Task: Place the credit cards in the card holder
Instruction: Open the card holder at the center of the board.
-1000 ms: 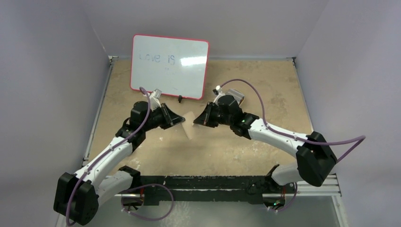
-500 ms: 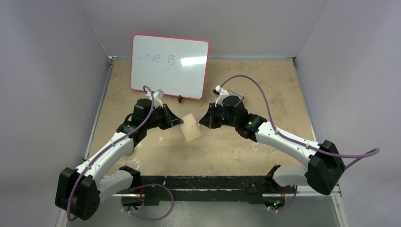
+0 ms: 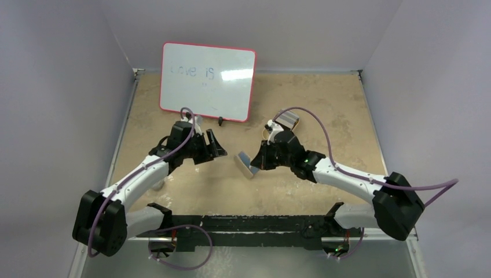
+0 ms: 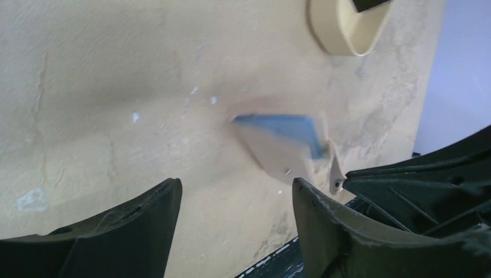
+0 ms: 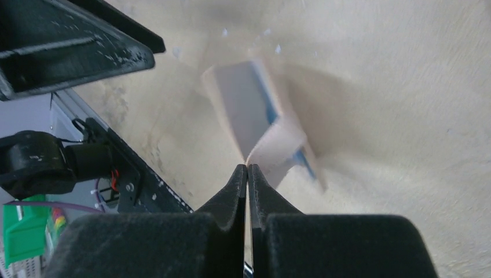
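We see the right gripper [image 5: 248, 168] pinching the holder [image 5: 243, 110] by its edge; just ahead, the left gripper [image 4: 235, 185] gapes empty.

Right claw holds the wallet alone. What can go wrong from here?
The right claw pinches only a thin flap of the wallet, so it may slip or swing. The left claw stands open, apart from it: no backup. The blue edge inside, if a card, might slide out.
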`<state>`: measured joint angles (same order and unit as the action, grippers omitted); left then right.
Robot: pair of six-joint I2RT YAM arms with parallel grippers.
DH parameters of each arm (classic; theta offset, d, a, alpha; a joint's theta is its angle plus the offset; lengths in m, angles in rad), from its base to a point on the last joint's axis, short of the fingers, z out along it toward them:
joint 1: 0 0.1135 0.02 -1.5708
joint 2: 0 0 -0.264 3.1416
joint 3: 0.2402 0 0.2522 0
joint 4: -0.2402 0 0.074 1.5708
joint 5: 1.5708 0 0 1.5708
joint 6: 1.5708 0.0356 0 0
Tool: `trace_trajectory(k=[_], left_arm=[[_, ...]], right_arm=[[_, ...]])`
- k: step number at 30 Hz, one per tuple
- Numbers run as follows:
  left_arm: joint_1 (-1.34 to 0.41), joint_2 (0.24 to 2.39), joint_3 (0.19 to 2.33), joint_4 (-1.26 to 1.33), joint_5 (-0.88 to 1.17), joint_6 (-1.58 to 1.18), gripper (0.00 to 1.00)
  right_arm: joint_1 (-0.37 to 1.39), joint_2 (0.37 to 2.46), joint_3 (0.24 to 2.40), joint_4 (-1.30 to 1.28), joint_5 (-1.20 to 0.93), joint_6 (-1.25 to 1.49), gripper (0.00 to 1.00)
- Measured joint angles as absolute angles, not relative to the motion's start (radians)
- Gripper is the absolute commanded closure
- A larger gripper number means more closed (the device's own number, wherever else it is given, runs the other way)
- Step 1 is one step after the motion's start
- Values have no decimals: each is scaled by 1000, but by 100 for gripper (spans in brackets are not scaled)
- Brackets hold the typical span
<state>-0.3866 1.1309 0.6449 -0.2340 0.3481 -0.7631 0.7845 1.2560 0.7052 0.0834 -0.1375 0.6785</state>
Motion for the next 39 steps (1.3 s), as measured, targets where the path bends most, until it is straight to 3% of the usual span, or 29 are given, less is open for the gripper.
trace_trajectory(k=[22, 39], left_arm=[[-388, 1084, 548, -240, 329, -846, 31], [-396, 955, 388, -184, 343, -968, 35]], right_arm=[[785, 1347, 599, 428, -385, 899, 100], [783, 1237, 445, 499, -290, 1104, 100]])
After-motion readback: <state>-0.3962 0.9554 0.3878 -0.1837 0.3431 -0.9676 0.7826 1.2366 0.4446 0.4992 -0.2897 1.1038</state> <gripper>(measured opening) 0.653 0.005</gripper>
